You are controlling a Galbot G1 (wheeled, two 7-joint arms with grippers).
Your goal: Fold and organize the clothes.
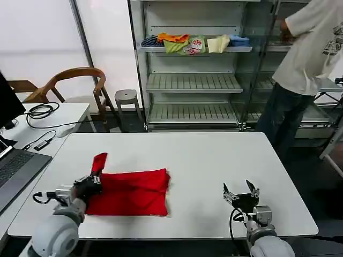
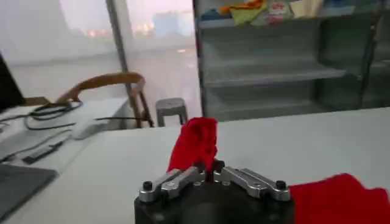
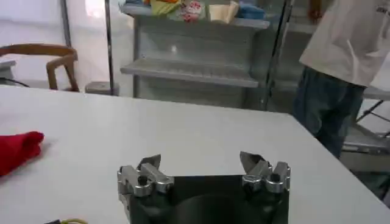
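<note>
Two pincers down low: left pincer [image 1: 92, 182] at lower left is clamped on a raised flap of the red T-shirt [image 1: 131, 191], which lies folded just right of it, long axis left-right. Right pincer [image 1: 240, 193] sits wide, empty, well apart at lower right. White surface [image 1: 203, 155], then shelves [image 1: 193, 83] behind.

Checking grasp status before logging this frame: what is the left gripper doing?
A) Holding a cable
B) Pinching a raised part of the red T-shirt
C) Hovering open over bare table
B: the left gripper is shut on an upstanding fold of the red T-shirt.
</note>
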